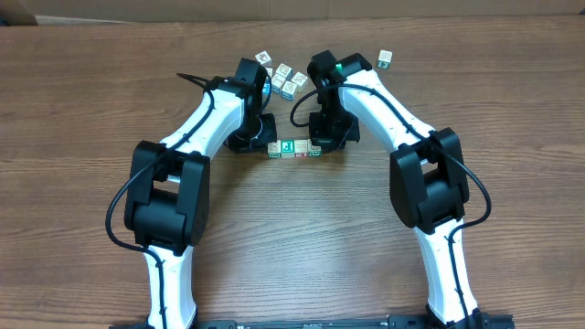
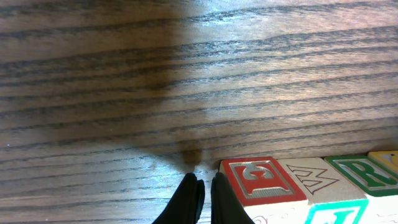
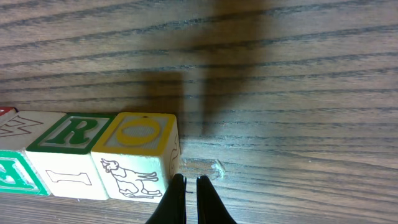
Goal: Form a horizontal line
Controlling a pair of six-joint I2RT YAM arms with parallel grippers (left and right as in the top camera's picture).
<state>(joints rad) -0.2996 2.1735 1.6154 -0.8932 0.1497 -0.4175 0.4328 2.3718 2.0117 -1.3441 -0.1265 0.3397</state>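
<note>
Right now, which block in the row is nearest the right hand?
The yellow O block ends the row beside the right hand; green R block is next.

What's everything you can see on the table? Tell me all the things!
row of cubes: four, far sides red, white, green, yellow, touching in a line between the pincers.
loose cubes: about five, white-edged, clumped at the far side.
single cube: one, teal-marked, alone at far right.
table: one, brown wood.
left pincer: one, black, shut, at the row's red end.
right pincer: one, black, shut, at the row's yellow end.
</note>
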